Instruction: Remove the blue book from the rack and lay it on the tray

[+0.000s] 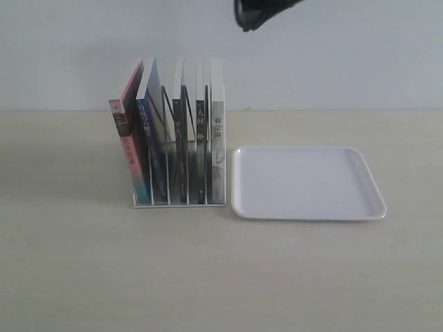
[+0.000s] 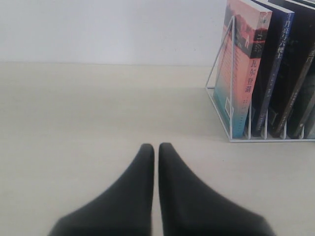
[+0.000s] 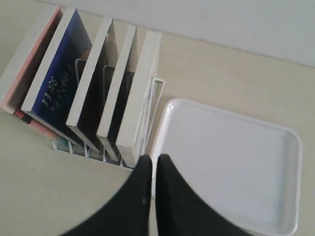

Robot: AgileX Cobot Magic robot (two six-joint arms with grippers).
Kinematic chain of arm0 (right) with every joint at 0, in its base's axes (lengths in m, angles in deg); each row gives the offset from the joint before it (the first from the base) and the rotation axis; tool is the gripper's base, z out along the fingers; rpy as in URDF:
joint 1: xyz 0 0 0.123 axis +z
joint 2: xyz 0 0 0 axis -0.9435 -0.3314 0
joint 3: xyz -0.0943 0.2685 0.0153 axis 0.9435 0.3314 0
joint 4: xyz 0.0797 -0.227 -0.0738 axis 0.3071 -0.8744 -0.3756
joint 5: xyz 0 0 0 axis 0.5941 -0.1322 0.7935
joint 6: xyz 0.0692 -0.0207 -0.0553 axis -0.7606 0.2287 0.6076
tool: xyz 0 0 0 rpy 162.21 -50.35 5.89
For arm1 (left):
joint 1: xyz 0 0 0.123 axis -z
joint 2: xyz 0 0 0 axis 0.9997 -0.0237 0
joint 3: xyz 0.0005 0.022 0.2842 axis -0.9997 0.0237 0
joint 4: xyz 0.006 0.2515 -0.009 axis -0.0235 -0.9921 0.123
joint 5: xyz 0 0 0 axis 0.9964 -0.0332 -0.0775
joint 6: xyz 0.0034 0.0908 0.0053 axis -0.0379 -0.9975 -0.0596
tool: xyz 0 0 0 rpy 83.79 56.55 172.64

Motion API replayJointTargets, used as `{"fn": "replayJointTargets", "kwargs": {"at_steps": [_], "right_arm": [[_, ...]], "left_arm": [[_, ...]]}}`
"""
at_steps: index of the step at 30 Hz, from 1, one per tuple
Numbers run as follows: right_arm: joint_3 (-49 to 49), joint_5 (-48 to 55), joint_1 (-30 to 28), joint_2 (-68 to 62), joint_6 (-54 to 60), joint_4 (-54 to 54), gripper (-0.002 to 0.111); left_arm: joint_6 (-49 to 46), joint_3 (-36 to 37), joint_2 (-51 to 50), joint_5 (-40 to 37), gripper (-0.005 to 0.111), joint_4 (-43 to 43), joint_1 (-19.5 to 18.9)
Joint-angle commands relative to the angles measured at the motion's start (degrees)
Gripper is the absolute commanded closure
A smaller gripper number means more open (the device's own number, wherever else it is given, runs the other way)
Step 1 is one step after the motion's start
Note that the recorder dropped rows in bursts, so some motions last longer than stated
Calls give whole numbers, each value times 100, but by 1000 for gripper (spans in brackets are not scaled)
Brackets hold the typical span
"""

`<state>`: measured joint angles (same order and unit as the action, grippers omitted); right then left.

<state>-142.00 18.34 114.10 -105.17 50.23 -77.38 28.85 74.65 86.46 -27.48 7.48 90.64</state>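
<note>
Because the blue book (image 1: 151, 149) stands second from the left in the rack (image 1: 178, 203), its top edge free, we judge a pinch from above suits it. The tray (image 1: 308, 216) lies just beside the rack, which makes for a short carry. We count five books, one rack, one tray. The dark shape (image 1: 259, 14) overhead is probably the right arm.

From the left wrist, the left gripper (image 2: 156, 147) sits low, fingers together, empty.

From the right wrist, the right gripper (image 3: 153, 160) hangs above rack and tray, likewise closed on nothing.
</note>
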Motion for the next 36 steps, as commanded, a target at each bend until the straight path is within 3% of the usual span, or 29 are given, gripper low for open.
{"fn": "replayJointTargets", "kwargs": {"at_steps": [1, 4, 6, 11, 36], "right_arm": [[-1017, 305, -194, -911, 139, 312, 82], [-1171, 305, -240, -1174, 128, 340, 60], [-1171, 305, -240, -1255, 128, 365, 56], [-1171, 305, -240, -1485, 128, 405, 61], [-1171, 229, -490, -2071, 80, 901, 61]], "left_arm": [[0, -6, 18, 46, 103, 22, -11], [0, -6, 18, 46, 103, 22, -11], [0, -6, 18, 46, 103, 22, -11], [0, -6, 18, 46, 103, 22, -11], [0, -6, 18, 46, 103, 22, -11]]}}
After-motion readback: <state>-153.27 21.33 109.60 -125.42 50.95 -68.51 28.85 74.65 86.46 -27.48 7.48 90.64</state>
